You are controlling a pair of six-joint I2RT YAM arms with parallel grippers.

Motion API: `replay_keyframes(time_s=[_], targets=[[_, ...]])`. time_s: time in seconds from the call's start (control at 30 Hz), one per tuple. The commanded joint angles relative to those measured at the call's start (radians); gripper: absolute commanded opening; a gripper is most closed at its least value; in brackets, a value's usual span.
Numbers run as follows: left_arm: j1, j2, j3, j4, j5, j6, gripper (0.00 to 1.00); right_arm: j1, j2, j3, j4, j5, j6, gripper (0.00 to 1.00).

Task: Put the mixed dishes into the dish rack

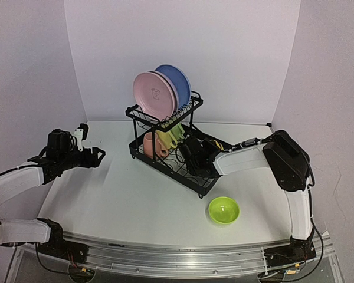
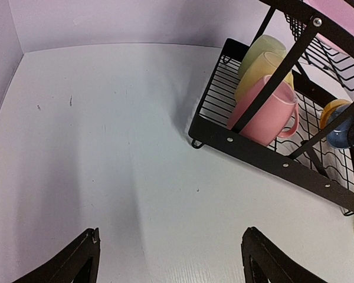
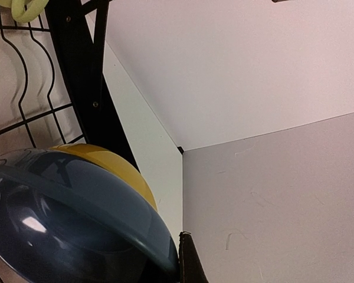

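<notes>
While white table (image 1: 124,200) meets pale walls (image 1: 236,53) | left fingers (image 2: 76,262) wide; right fingers (image 3: 189,262) closed beside blue bowl (image 3: 65,218)

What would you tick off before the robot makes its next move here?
1. Right jaws shut on blue bowl: ok.
2. Blue bowl seated in dish rack against yellow bowl: cannot tell.
3. Left jaws open, empty, apart from the rack: ok.
4. Lime bowl loaded: not ok, it sits on the table.
5. Plates on upper shelf, mugs in lower tray: ok.
</notes>
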Motion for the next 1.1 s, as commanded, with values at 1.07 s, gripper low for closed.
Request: replay_keyframes(time_s=[1.07], targets=[[0.007, -0.017, 0.02, 0.008, -0.008, 0.022, 0.82, 0.093, 0.076, -0.037, 0.13, 0.124, -0.116, 0.0]])
